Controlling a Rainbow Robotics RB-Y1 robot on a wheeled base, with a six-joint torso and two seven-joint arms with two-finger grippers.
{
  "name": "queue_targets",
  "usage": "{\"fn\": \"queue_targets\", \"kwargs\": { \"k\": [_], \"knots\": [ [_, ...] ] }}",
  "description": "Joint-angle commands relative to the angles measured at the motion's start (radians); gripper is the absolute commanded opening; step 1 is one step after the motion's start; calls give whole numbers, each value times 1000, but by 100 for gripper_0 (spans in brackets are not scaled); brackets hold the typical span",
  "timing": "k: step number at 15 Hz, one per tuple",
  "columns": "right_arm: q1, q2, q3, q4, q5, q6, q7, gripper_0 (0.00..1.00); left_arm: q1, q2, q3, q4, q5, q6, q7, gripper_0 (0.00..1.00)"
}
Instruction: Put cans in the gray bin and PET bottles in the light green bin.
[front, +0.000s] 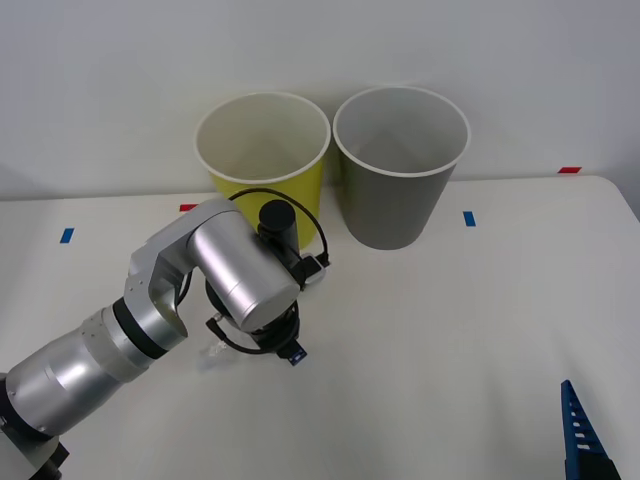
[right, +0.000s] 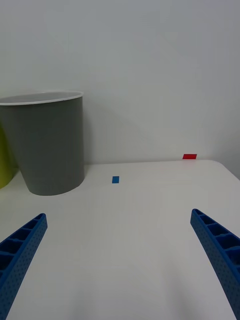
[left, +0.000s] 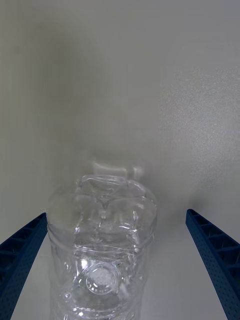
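Left arm reached over the white counter, its wrist pointed down in front of the light green bin. In the left wrist view the left gripper was wide open, one blue ribbed finger on each side of the PET bottle, neither finger touching it. The bottle lay on the counter between the fingers, clear and ribbed, its body crumpled in places. In the front view only a small clear part of the bottle showed at the counter under the left wrist, near the wrist's left edge; the rest was hidden by the arm.

The light green bin stood at the back of the counter against the wall, with the gray bin just beside it on the robot's right. Both upright, mouths open; could not tell what was inside either.

Right gripper was raised at the near right of the counter, well apart from the bottle. Its fingers were spread wide with nothing between them, facing the wall to the right of the gray bin. Small blue tape marks and a red tape mark sat on the counter.
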Motion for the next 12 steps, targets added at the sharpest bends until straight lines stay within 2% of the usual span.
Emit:
{"fn": "queue_targets", "kwargs": {
  "k": [1, 2, 3, 4, 5, 12],
  "knots": [
    [0, 0, 0, 0, 0, 0, 0, 100, 0, -2, 0, 7, 7, -1, -3, 84],
    [0, 0, 0, 0, 0, 0, 0, 100, 0, -2, 0, 5, 9, -1, -3, 63],
    [0, 0, 0, 0, 0, 0, 0, 100, 0, -2, 0, 5, 13, -1, -6, 33],
    [0, 0, 0, 0, 0, 0, 0, 100, 0, -2, 0, 5, 19, -1, -8, 7],
    [0, 0, 0, 0, 0, 0, 0, 100, 0, -2, 2, 5, 21, -1, -10, 0],
    [0, 0, 0, 0, 0, 0, 0, 100, 2, 6, 3, 4, 22, -4, -14, 0]
  ]
}}
